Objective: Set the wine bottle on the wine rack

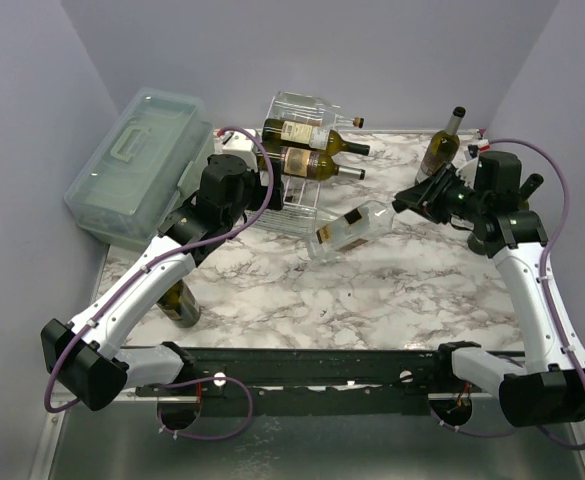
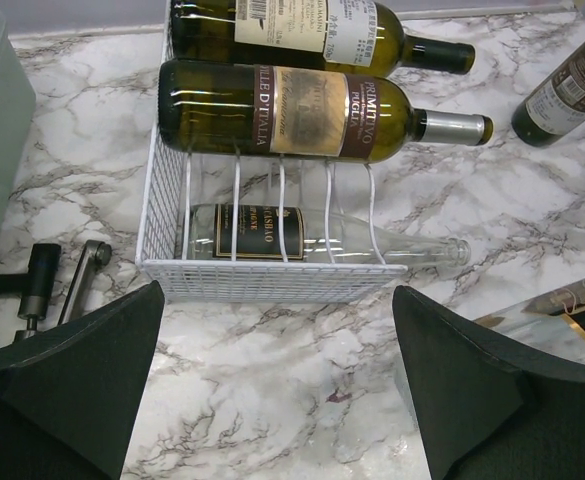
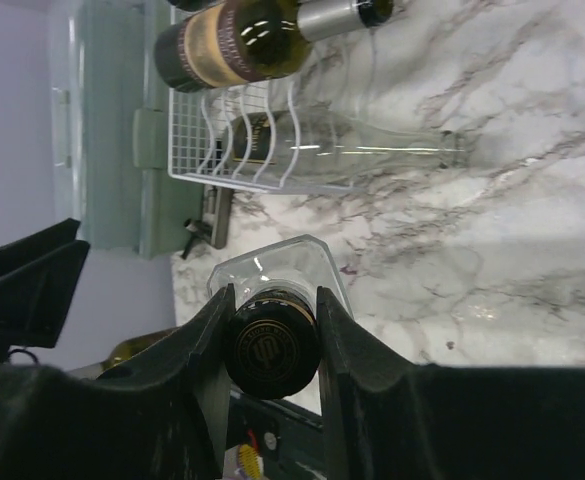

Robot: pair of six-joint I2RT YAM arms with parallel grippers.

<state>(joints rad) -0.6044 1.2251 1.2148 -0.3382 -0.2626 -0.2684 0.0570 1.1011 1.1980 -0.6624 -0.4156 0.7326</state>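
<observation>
Eight bottles are counted in all. Four are laid on the wine rack: one clear corked bottle at the back, two dark bottles in the middle, and one clear bottle at the front. The wine bottle, clear with a dark label, is held tilted just in front of the rack, its base towards it. Its capped neck is pinched between the fingers of the right gripper. Whether its base touches the marble table cannot be told. The left gripper is spread wide and empty, facing the rack. One green bottle stands at the back right and one dark bottle beside each arm. One pale-green storage box is seen at the left.
</observation>
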